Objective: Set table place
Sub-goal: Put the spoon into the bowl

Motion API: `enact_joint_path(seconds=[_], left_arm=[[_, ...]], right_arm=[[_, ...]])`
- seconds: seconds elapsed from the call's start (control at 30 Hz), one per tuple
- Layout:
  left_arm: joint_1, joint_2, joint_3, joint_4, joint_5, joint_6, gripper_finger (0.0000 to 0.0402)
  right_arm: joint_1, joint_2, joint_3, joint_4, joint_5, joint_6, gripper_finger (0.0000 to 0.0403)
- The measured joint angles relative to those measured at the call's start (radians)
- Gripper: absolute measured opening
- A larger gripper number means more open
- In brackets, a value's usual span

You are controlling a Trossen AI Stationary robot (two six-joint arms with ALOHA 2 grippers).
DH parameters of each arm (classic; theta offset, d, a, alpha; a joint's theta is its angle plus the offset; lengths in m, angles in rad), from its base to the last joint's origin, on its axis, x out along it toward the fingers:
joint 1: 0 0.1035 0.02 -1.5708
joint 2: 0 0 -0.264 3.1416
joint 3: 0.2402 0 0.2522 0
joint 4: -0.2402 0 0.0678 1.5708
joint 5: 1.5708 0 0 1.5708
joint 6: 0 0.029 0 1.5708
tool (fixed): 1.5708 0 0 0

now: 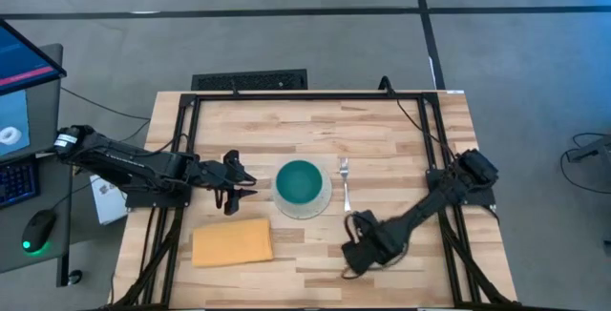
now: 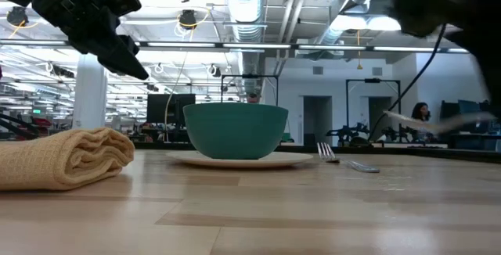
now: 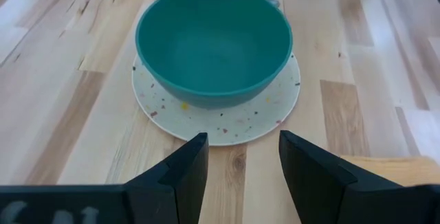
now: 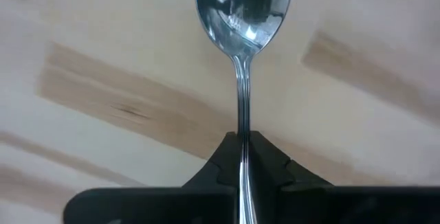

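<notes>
A teal bowl (image 1: pixel 299 181) stands on a speckled white plate (image 1: pixel 321 203) in the middle of the pale wooden tabletop (image 1: pixel 401 134). A fork (image 1: pixel 345 183) lies on the wood just right of the plate. My left gripper (image 1: pixel 241 186) is open and empty, hovering left of the plate; its wrist view shows the bowl (image 3: pixel 213 42) and plate (image 3: pixel 227 124) straight ahead. My right gripper (image 1: pixel 355 249) is near the table's front, right of centre, shut on a metal spoon (image 4: pixel 243 18). My right gripper pinches the spoon's thin handle (image 4: pixel 243 133) between its two fingers, a short way behind the spoon's bowl. The handle runs along the fingers, and the spoon's bowl (image 4: pixel 244 7) sticks out ahead of them, hollow side toward the camera, over bare wood.
A folded yellow-orange cloth (image 1: pixel 232 242) lies near the front edge, left of the plate, close below my left gripper. Black frame rails (image 1: pixel 186 139) run along the table's left, right and far sides. Bare wood lies right of the fork and along the far side.
</notes>
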Motion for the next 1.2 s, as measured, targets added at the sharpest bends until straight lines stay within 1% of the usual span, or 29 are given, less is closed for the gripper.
enact_joint_path(seconds=[0.1,0.23,0.37,0.47,0.53,0.6,0.77,0.87,1.07,1.2], left_arm=[[0.000,0.000,0.000,-0.015,0.000,0.000,0.0169],[0.000,0.000,0.000,-0.054,0.000,0.000,0.0169],[0.000,0.000,0.000,-0.098,0.000,-0.001,0.0169],[0.000,0.000,0.000,-0.116,0.000,-0.001,0.0169],[0.000,0.000,0.000,-0.120,0.000,-0.001,0.0169],[0.000,0.000,0.000,-0.130,0.000,-0.002,0.0169],[0.000,0.000,0.000,-0.138,0.000,-0.002,0.0169],[0.000,0.000,0.000,-0.137,0.000,-0.002,0.0169],[0.000,0.000,0.000,-0.137,0.000,-0.003,0.0169],[0.000,0.000,0.000,-0.137,0.000,-0.001,0.0169]], right_arm=[[-0.069,-0.001,0.075,-0.063,0.000,-0.131,0.0036],[-0.164,-0.002,0.189,-0.128,0.029,-0.323,0.0036],[-0.261,-0.002,0.299,-0.137,0.027,-0.505,0.0031],[-0.335,-0.003,0.369,-0.135,0.007,-0.601,0.0035],[-0.386,-0.004,0.400,-0.123,-0.040,-0.645,0.0038],[-0.432,-0.004,0.414,-0.106,-0.093,-0.655,0.0037],[-0.521,-0.004,0.416,-0.075,-0.284,-0.673,0.0031],[-0.553,-0.004,0.416,-0.048,-0.352,-0.671,0.0035],[-0.593,-0.004,0.416,0.015,-0.391,-0.638,0.0035],[-0.603,-0.004,0.409,0.051,-0.398,-0.633,0.0034]])
